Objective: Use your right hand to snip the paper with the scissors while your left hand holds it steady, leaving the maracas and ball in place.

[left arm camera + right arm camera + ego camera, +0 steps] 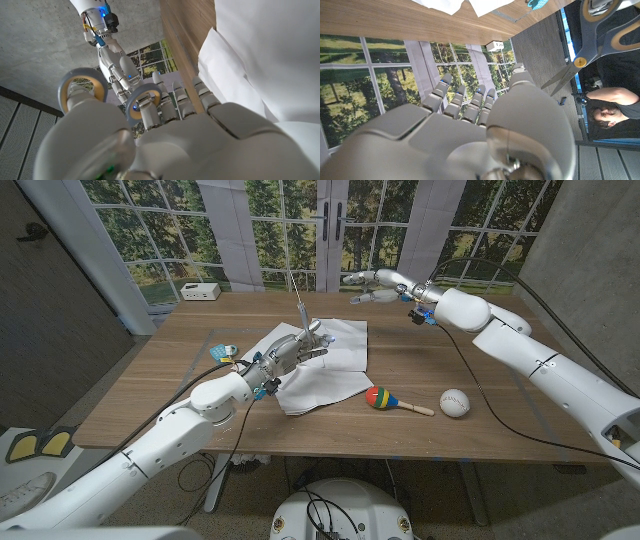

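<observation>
In the head view, bare table (180, 395) lies open at left and along the upper right, while the paper (330, 370) fills the centre and the maraca (385, 399) and ball (455, 402) block the lower right.

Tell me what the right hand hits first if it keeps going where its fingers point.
Probably nothing soon: the right hand points along the table's far edge, toward the scissors raised in the left hand, but its wrist view shows them off to one side.
</observation>
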Available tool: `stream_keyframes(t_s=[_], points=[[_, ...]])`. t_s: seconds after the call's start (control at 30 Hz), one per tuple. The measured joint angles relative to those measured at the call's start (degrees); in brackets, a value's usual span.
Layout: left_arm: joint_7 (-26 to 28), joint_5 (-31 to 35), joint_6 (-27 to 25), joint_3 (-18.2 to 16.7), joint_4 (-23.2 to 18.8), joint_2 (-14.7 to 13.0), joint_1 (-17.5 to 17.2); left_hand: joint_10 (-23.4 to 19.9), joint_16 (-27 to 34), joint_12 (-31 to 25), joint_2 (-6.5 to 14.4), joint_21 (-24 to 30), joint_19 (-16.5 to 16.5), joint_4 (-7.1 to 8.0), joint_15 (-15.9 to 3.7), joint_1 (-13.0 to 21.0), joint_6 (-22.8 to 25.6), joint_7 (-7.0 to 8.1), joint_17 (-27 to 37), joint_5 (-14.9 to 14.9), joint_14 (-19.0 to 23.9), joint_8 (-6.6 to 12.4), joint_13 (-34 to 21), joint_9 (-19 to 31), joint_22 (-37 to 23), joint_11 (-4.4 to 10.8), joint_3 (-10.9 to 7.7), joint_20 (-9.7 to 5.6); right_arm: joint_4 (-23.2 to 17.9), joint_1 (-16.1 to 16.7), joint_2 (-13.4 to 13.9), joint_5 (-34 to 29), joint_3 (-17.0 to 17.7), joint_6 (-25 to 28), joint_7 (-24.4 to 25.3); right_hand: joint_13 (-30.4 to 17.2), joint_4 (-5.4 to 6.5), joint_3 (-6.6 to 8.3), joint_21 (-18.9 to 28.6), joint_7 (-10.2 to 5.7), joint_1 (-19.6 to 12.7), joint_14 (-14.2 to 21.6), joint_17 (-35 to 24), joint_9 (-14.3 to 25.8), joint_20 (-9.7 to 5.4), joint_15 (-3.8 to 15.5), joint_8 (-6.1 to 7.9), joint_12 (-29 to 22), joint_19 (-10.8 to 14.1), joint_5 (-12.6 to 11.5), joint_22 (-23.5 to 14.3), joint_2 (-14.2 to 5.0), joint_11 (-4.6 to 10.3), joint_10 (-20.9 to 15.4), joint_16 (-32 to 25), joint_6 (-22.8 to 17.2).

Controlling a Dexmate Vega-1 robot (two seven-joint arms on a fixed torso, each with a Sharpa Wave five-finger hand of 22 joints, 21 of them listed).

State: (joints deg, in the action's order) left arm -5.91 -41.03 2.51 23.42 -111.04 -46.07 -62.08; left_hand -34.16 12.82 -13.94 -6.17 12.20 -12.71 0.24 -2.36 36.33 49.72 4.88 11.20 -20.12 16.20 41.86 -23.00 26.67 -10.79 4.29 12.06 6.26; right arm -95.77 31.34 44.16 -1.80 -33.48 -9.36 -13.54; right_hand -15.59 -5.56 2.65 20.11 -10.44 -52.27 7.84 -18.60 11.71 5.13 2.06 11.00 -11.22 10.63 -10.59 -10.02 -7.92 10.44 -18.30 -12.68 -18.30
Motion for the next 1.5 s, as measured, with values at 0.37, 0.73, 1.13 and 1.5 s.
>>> stream_keyframes(t_s=[0.37,0.73,1.13,1.5], points=[[0.02,-0.68,-1.37,-0.34,-1.27,-1.15,-0.55,-0.22,0.0,0.0,0.08,0.0,-0.08,0.31,0.0,-0.52,0.0,0.0,0.01,0.0,0.61,-0.01,-0.27,0.32,0.0,-0.21,0.31,0.08,-0.17,-0.26,-0.26,-2.32,-0.37,0.11,0.46,0.0,0.04,-0.04,-0.46,0.0,0.32,-0.62,-0.01,0.0,-0.31,0.0,0.0,0.0,-0.3,0.0,0.01,-0.32,0.13,0.76,0.0,0.63],[1.24,-1.37,-3.16,-0.6,-2.92,-2.07,-1.55,-0.21,0.0,0.0,0.23,0.0,-0.07,0.55,0.0,-0.83,0.0,0.0,0.01,0.0,0.61,-0.04,-0.54,0.32,0.0,-0.21,1.02,0.08,0.42,-0.78,-1.08,-4.84,-1.2,-0.34,1.34,0.01,0.07,-0.01,-0.84,0.0,0.31,-0.92,0.27,0.01,-0.63,0.31,0.0,0.0,-0.61,0.0,0.01,-0.32,0.3,0.92,0.0,0.62],[2.88,-1.68,-4.5,-1.15,-4.6,-2.94,-2.4,-0.53,0.0,0.0,0.09,0.0,0.24,1.11,0.0,-1.42,0.2,-0.21,0.01,0.0,0.61,-0.04,-0.8,0.31,0.0,-0.52,1.58,0.4,1.7,-1.83,-2.08,-5.98,-1.97,-0.67,1.33,0.01,0.24,0.17,-1.28,0.0,0.31,-1.23,0.47,0.01,-0.63,0.0,0.26,-0.02,-0.6,0.0,0.1,-0.32,0.41,1.64,0.0,0.61],[4.61,-2.74,-7.05,-2.21,-7.02,-4.87,-3.61,-0.81,-0.39,0.0,0.32,0.0,0.24,1.41,0.01,-1.64,0.5,-0.52,0.02,0.0,0.18,-0.39,-1.07,0.16,0.0,-0.8,2.37,0.39,2.69,-2.26,-2.54,-6.33,-2.35,-0.83,1.14,0.02,-0.02,0.42,-1.71,0.0,0.31,-1.43,0.53,0.02,-0.63,0.21,0.27,-0.02,-0.6,0.0,0.16,-0.32,0.28,1.78,0.0,0.61]])
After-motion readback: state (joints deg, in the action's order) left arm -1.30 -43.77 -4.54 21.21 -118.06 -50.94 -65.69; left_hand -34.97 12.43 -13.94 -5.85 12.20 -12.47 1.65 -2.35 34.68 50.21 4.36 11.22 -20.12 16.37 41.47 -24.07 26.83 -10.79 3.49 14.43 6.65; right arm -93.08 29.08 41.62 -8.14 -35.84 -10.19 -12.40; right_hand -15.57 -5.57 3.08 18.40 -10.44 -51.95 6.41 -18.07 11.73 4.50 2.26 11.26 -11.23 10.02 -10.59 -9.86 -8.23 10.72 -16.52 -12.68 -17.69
